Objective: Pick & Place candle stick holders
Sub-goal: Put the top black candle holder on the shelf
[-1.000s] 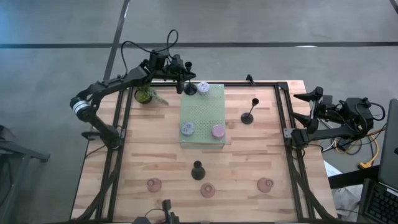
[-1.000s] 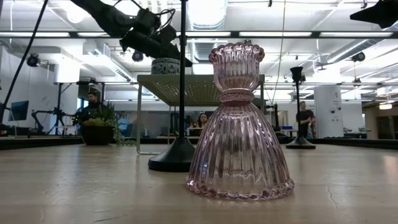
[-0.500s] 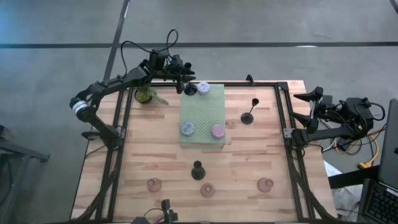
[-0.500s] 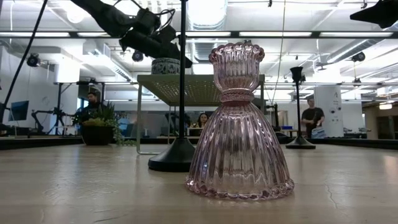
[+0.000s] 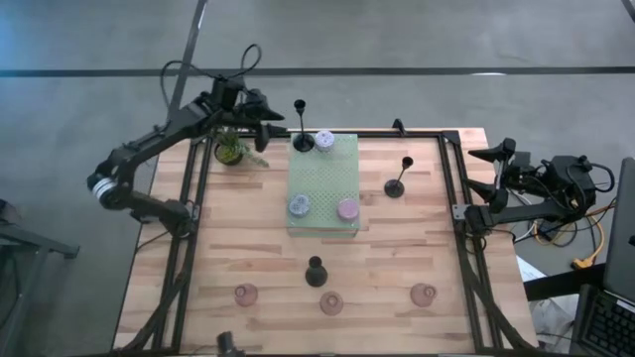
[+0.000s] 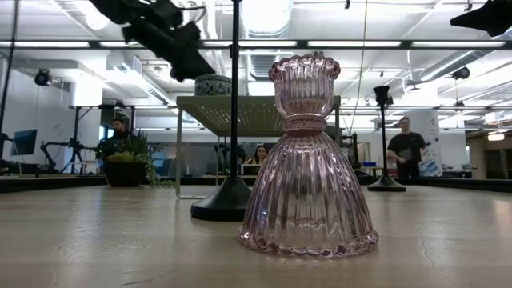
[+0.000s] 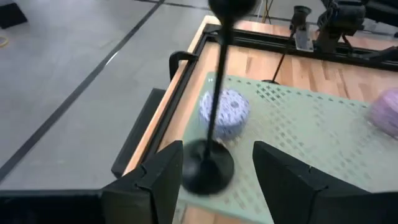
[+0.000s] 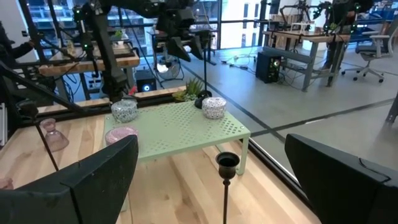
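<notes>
One black candlestick (image 5: 301, 142) stands upright by its round base on the far-left corner of the pale green raised stand. My left gripper (image 5: 270, 129) hovers open just beyond that corner; its fingers (image 7: 163, 179) are short of the stem, well above the base, without touching. A second black candlestick (image 5: 395, 186) stands right of the stand, a third (image 5: 316, 272) near the table's middle. Squat cups (image 5: 324, 140) (image 5: 299, 205) (image 5: 347, 209) sit on the stand. My right gripper (image 8: 214, 186) waits open past the table's right edge.
Three pink glass holders (image 5: 245, 294) (image 5: 330, 303) (image 5: 424, 294) stand along the near edge; one (image 6: 308, 160) fills the low view. A small potted plant (image 5: 230, 151) sits at the far-left corner, below my left arm. A black frame rail (image 5: 397, 133) runs around the table.
My left gripper has let go of the black candlestick and drawn back toward the table's far-left corner, rising a little. The candlestick stays upright on the stand's corner.
</notes>
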`<state>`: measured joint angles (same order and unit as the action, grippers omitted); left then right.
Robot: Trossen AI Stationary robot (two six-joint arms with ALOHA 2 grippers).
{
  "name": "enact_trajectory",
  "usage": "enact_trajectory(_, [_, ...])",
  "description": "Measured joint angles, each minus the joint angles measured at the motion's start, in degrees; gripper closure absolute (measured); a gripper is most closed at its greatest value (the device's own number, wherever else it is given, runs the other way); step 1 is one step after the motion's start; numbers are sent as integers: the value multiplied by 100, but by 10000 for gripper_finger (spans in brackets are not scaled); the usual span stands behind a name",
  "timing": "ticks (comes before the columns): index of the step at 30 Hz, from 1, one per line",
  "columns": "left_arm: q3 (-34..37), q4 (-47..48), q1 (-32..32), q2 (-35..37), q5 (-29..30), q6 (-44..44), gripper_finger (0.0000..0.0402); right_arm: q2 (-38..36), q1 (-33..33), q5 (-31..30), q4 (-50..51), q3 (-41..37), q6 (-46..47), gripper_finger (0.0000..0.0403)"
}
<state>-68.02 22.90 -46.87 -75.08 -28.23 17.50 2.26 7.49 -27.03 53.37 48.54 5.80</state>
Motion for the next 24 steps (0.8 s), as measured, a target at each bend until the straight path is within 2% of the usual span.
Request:
enact_trajectory(6, [935,-22,21,1264,169,-419,202,0,0,0,1,1,-11,3])
enact_trajectory(15, [2086,-117,913,3275,1618,-1441,203,0,-1,0,1,1,-1,3])
enact_trajectory(19, [2412,-126,1397,3705,2187,-1758,203,0,0,0,1,1,-22,3])
enact_trajectory(24, [2793,-151,1960,3829,2747,-2186,203,2,-1,0,1,1,-26,3])
